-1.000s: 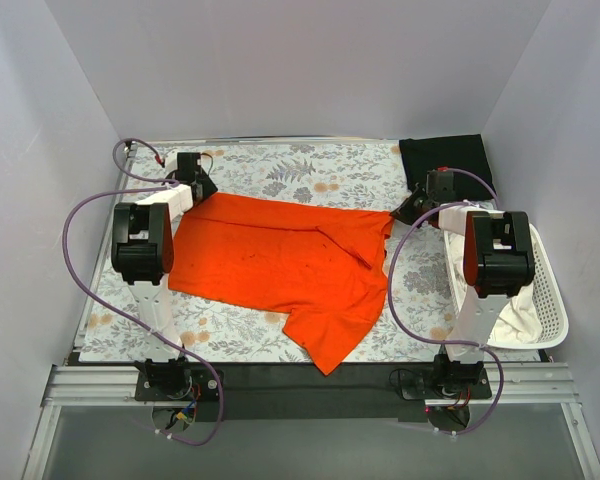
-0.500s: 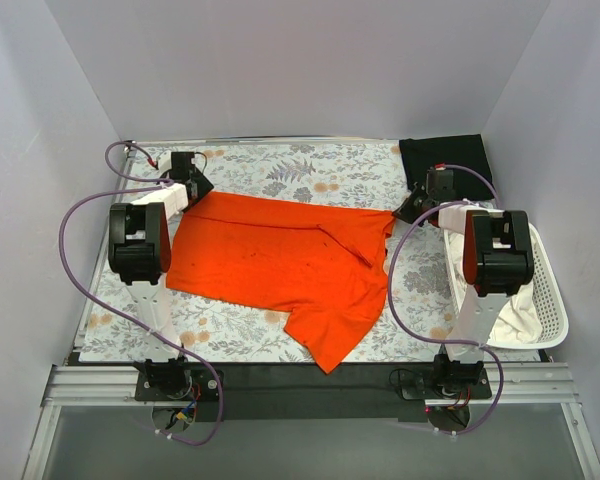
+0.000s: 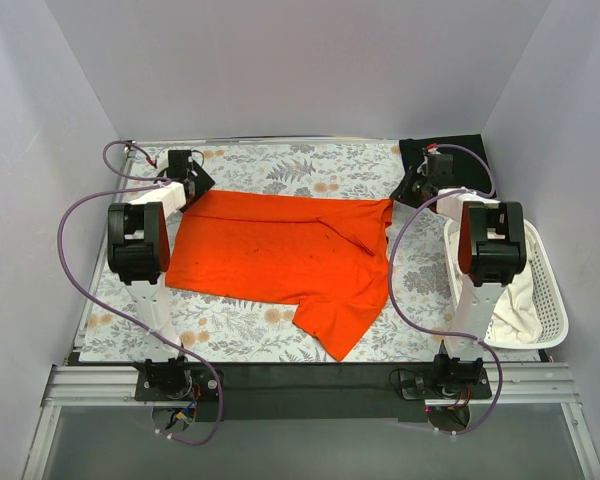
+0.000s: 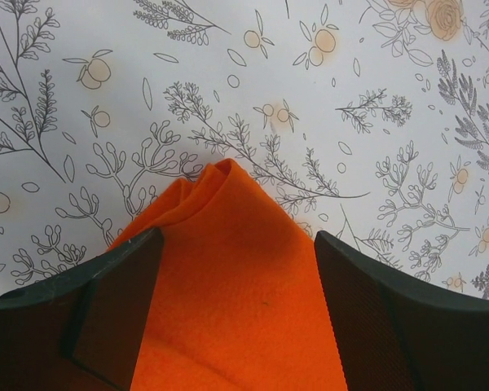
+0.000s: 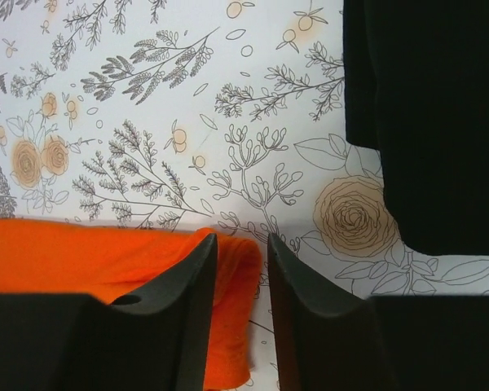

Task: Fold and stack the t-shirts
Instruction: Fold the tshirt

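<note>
The orange t-shirt (image 3: 280, 260) lies spread on the flowered table cover, one sleeve pointing toward the near edge. My left gripper (image 3: 198, 186) is at the shirt's far left corner. In the left wrist view the left gripper (image 4: 238, 236) stands open, with a bunched corner of the orange t-shirt (image 4: 228, 309) lying between its fingers. My right gripper (image 3: 407, 194) is at the shirt's far right corner. The right wrist view shows this gripper (image 5: 241, 238) open a little, astride the folded edge of the orange t-shirt (image 5: 81, 252). The black t-shirt (image 3: 458, 152) lies folded at the far right corner (image 5: 432, 106).
A white slatted basket (image 3: 552, 290) stands at the right edge beside the right arm, with white cloth (image 3: 520, 312) inside. Grey walls close in the table on three sides. Purple cables loop from both arms above the table.
The right gripper moved toward the far wall, drawing the shirt's far edge back and straighter. The right gripper went from shut to slightly open, releasing the fabric. The left jaws widened.
</note>
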You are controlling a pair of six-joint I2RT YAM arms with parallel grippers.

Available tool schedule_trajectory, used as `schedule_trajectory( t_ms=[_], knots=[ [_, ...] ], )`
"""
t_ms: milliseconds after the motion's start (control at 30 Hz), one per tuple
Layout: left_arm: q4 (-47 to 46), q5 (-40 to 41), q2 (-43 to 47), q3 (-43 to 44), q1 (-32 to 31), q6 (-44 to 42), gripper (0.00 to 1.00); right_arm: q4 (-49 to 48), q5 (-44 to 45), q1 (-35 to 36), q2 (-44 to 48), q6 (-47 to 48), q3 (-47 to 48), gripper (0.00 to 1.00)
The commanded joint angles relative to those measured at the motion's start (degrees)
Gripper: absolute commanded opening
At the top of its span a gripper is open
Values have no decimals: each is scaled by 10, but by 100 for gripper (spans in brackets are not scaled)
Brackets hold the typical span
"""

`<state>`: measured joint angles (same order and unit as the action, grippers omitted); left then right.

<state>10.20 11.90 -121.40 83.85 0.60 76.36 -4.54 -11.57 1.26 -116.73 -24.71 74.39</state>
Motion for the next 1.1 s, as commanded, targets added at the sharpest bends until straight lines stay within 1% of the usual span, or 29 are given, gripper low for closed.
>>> schedule_trajectory(
  t_ms=[0, 33, 200, 233, 267, 333, 400, 467, 500, 533, 567, 600, 633, 733, 767, 833, 867, 933, 1000, 1067],
  knots=[
    [37, -9, 28, -1, 11, -15, 72, 3, -6, -1, 44, 58, 16, 34],
    [34, -11, 40, -3, 11, -18, 73, 7, -3, 3, 54, 66, 13, 37],
    [33, -13, 131, -38, 9, -38, 82, 26, 23, 27, 139, 117, -15, 42],
    [32, -9, 150, -47, 10, -44, 82, 34, 30, 37, 152, 138, -20, 46],
    [32, -6, 165, -58, 9, -46, 83, 38, 36, 43, 176, 148, -24, 46],
    [32, 6, 220, -97, 6, -52, 84, 44, 18, 59, 199, 169, -35, 47],
    [32, 8, 261, -132, 3, -58, 85, 44, -30, 73, 220, 178, -40, 48],
    [36, 12, 325, -186, 2, -59, 86, 44, -71, 100, 223, 192, -45, 49],
    [41, 14, 347, -206, 2, -59, 86, 44, -79, 109, 222, 193, -46, 49],
    [43, 14, 393, -244, 2, -58, 86, 44, -99, 125, 219, 195, -47, 49],
    [46, 13, 413, -262, -16, -56, 86, 44, -107, 132, 210, 195, -49, 49],
    [50, 11, 433, -278, -18, -56, 86, 44, -112, 139, 205, 195, -48, 49],
    [54, 8, 473, -294, -20, -57, 87, 44, -117, 150, 199, 195, -48, 49],
    [67, -2, 525, -351, -28, -60, 87, 44, -136, 162, 171, 194, -43, 49],
    [69, -6, 557, -379, -30, -60, 87, 44, -141, 163, 152, 193, -40, 49],
    [69, -15, 588, -408, -41, -60, 87, 44, -139, 162, 128, 191, -36, 48],
    [68, -19, 616, -437, -45, -61, 87, 44, -139, 162, 120, 190, -36, 48],
    [68, -30, 637, -459, -56, -73, 87, 44, -142, 163, 106, 193, -31, 48],
    [63, -17, 654, -482, -74, -77, 87, 44, -149, 164, 84, 197, -22, 48],
    [62, -17, 653, -483, -80, -87, 87, 44, -150, 163, 65, 195, -16, 48]
  ],
)
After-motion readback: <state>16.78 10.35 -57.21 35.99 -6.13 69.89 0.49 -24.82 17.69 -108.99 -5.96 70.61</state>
